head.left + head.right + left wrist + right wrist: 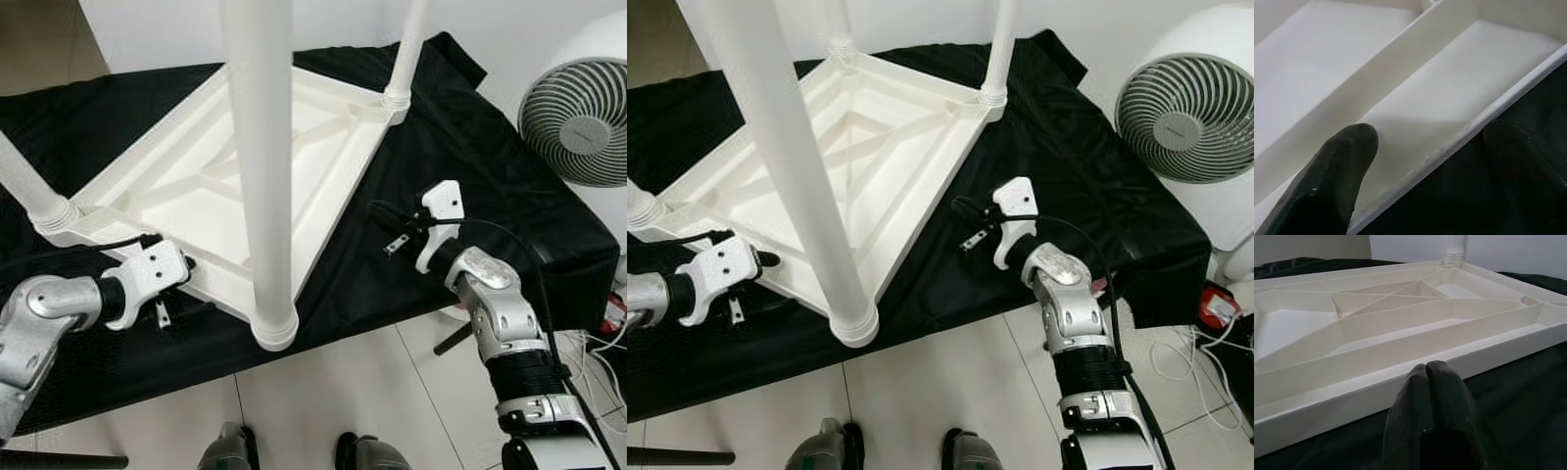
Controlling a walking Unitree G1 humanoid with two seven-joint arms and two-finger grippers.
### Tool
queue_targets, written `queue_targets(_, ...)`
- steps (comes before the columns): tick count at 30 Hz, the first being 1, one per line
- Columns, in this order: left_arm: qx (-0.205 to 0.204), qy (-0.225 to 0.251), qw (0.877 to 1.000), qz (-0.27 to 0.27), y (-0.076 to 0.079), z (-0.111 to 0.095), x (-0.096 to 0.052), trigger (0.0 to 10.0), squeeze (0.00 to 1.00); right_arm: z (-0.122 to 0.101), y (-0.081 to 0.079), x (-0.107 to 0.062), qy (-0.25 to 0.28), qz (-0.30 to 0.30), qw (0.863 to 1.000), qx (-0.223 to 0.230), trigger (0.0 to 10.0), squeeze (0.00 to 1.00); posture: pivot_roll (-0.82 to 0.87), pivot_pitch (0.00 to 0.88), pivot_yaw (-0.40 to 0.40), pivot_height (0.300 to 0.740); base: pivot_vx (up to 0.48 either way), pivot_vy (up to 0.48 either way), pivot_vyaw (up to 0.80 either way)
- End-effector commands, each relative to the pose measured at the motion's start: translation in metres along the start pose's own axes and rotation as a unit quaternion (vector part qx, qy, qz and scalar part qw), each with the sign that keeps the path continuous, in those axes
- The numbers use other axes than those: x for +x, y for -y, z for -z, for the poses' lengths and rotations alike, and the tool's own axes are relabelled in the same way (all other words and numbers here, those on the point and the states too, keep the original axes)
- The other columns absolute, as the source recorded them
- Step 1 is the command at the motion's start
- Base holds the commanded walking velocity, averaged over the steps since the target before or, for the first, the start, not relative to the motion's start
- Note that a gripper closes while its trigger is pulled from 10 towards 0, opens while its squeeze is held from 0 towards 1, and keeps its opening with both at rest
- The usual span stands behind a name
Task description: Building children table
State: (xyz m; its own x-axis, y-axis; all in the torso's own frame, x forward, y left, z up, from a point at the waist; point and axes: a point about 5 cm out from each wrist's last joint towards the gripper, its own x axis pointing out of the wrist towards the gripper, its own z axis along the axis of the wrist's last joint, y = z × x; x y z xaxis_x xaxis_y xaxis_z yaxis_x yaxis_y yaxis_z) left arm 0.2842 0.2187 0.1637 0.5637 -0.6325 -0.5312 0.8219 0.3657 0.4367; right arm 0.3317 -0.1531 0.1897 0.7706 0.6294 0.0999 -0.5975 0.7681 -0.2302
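Your black cloth [460, 157] holds the upturned table [245, 186]; fan [578, 122] at 2 o'clock. Left gripper [186, 264] straddles its rim, fingers apart; right gripper [377, 208] pressed together.

Black cloth [470, 157] covers a low surface, wrinkled, its edge hanging over the front and right sides. Floor [323, 392] is pale glossy tile with thin grout lines, some glare. White wall [147, 29] behind, plain. White round fan [1181, 122] stands right of the cloth, grille facing the camera, rounded white housing behind it. White cables [1185, 357] lie loose on the tile near the fan base, next to a small red item [1218, 305]. Dark table leg stands on the floor at bottom left. Even indoor light, soft shadows.
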Motion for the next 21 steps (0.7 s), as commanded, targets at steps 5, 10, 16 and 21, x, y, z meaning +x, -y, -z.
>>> queue_targets(5,-0.022,-0.016,0.999,0.037,0.003,0.011,0.005,2.5,0.00,-0.001,0.002,-0.006,-0.001,0.014,1.000,-0.001,10.0,0.00,-0.01,0.163,0.066,0.740,0.000,0.000,0.00)
queue_targets(10,-0.022,-0.016,0.999,0.047,0.000,0.013,0.009,0.0,0.00,-0.001,0.004,-0.010,-0.004,0.027,1.000,-0.002,10.0,0.00,-0.01,0.164,0.076,0.740,0.000,0.000,0.00)
queue_targets(16,-0.025,-0.005,0.999,0.046,-0.002,0.012,0.012,0.0,0.00,-0.003,0.006,-0.010,-0.002,0.034,0.999,-0.005,10.0,0.00,-0.02,0.166,0.078,0.740,0.000,0.000,0.00)
queue_targets(21,-0.036,0.018,0.999,0.027,-0.004,0.008,0.015,0.0,0.00,-0.004,0.006,-0.010,-0.001,0.036,0.999,-0.005,10.0,0.00,-0.02,0.160,0.082,0.740,0.000,0.000,0.00)
